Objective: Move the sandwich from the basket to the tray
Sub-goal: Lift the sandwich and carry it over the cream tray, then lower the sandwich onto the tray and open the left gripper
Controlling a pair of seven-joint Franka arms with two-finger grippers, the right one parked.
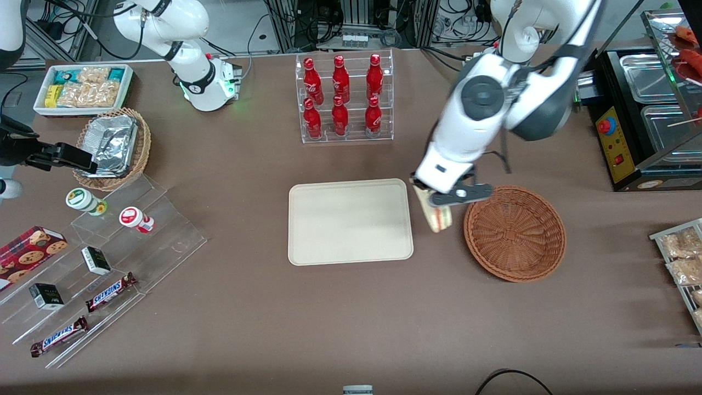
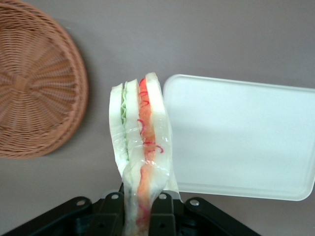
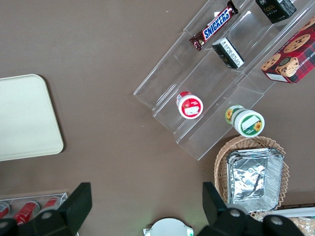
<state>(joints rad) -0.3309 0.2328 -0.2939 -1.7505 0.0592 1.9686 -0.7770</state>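
Half the job looks done. Taking the tray [image 1: 350, 222] as landmark: it lies bare; just beside it the gripper [image 1: 439, 204] pinches the sandwich [image 1: 439, 216], lifted clear of the basket [image 1: 514, 232], which sits empty. Setting down on the tray remains.

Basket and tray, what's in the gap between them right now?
In the front view, the sandwich hangs there, held by the gripper, above bare table between the basket and the tray.

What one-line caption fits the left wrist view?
Gripper holds wrapped sandwich between wicker basket and cream tray.
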